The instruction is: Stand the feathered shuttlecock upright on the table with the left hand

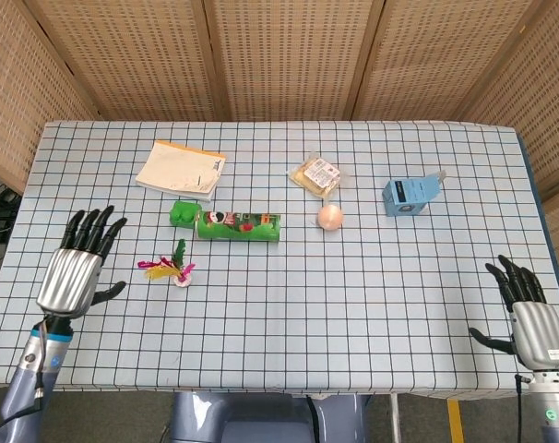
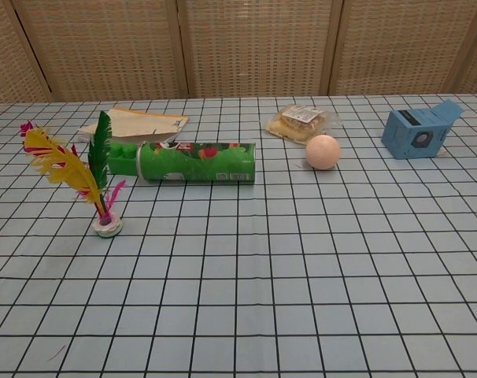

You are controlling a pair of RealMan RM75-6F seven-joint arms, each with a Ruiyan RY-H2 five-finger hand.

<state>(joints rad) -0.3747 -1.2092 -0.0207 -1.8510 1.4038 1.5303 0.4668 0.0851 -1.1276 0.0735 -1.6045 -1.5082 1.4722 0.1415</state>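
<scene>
The feathered shuttlecock stands on its white base on the checked table, its yellow, green and pink feathers leaning to the left; the chest view shows the shuttlecock upright with nothing touching it. My left hand is at the table's left side, well clear of the shuttlecock, fingers spread and holding nothing. It does not show in the chest view. My right hand hovers at the table's front right corner, fingers apart and empty.
A green tube can lies on its side just behind the shuttlecock. A notebook is at the back left. A wrapped pastry, a peach-coloured ball and a blue box sit further right.
</scene>
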